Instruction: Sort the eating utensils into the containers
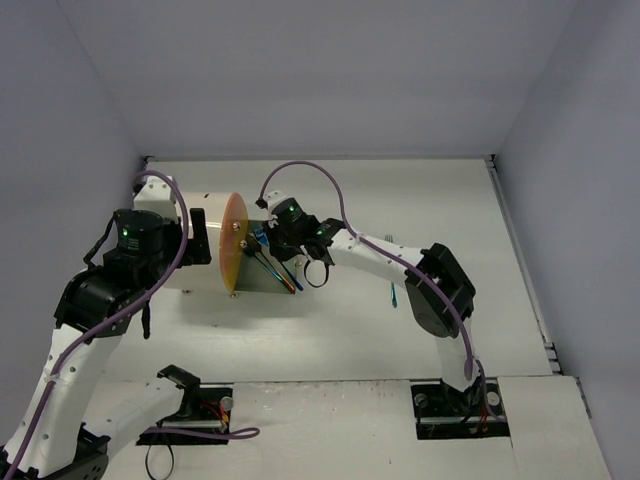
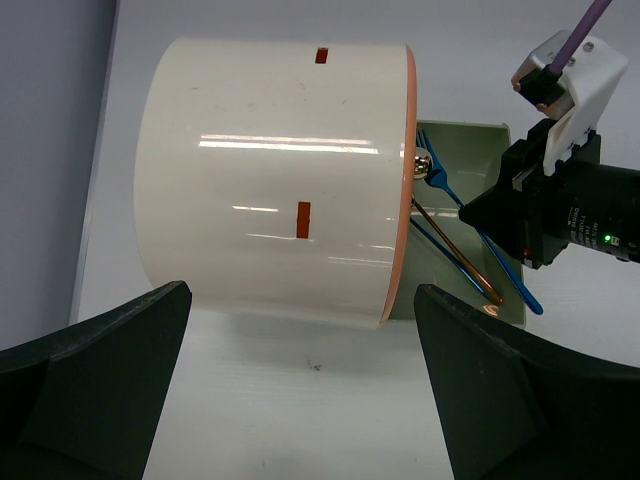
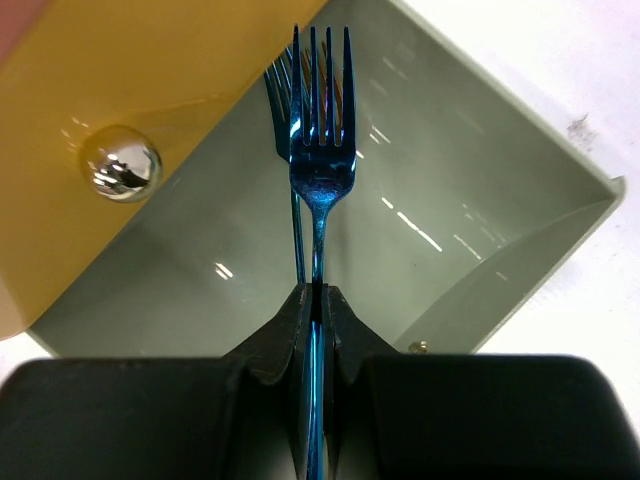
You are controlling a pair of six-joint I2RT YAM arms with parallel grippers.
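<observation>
The right jaws are shut tight on the handle of a blue fork (image 3: pixel 322 170). The handle runs straight out between them and the tines point away ahead. Under the tines and ahead of these jaws lies the open drawer (image 3: pixel 480 200), a pale grey-green tray pulled out of the cabinet (image 2: pixel 270 170). The held fork hangs over its floor; whether its tip touches cannot be told. Just left of the held fork, and lower, a second blue fork (image 3: pixel 298 235) lies in the same drawer, its tines also pointing away from the jaws. Further ahead and to the left of the right jaws stands the round orange front (image 3: pixel 150 80) with its shiny knob (image 3: pixel 121 163). The left jaws stand wide open with nothing between them. Their dark fingers (image 2: pixel 95 380) frame the cream-white drum of the cabinet, which lies on its side on the bench (image 1: pixel 400 200) straight ahead of them and apart from them. Ahead and to the right of the left jaws the drawer sticks out of the drum. In it a copper-coloured utensil (image 2: pixel 455 255) lies slantwise among blue ones. The right arm (image 1: pixel 380 255) reaches in over the drawer from the far right.
</observation>
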